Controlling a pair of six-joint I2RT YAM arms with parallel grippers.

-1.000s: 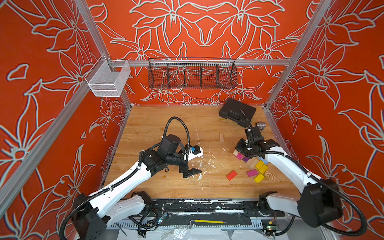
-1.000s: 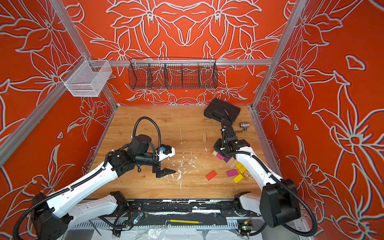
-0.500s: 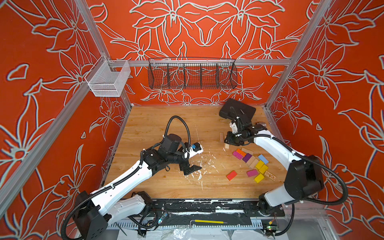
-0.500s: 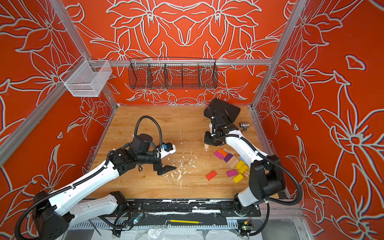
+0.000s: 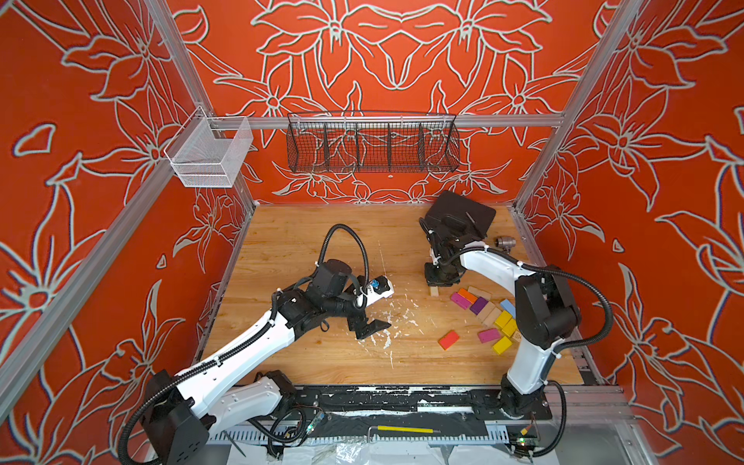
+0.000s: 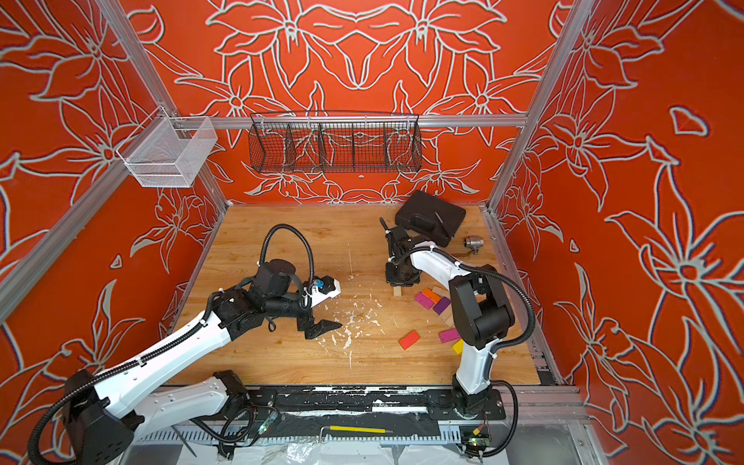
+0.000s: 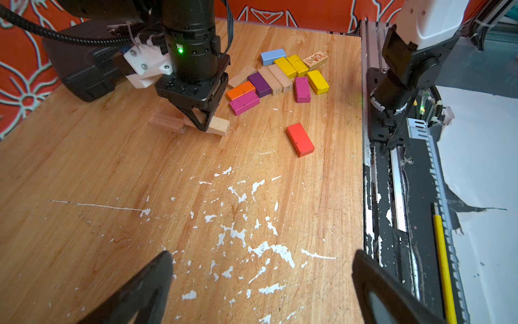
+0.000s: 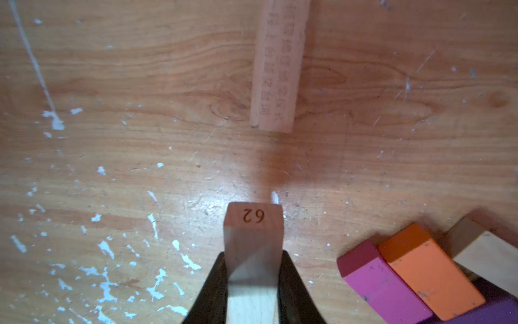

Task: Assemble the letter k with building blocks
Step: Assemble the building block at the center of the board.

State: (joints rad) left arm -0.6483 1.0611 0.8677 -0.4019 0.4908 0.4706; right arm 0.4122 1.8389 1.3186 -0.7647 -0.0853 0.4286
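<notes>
The right gripper (image 7: 202, 126) pinched a plain wood block (image 8: 253, 221) marked 62 by its long sides. A printed wood block (image 8: 276, 64) lay just beyond its far end, with coloured blocks (image 5: 479, 305) close on its right. The left gripper (image 5: 381, 308) hung spread, well to the left.

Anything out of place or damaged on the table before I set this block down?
The table surface is chipped into white flecks near its middle. A silver fitting sits near the black case at the back, unrelated to the building blocks. Nothing spilled.
</notes>
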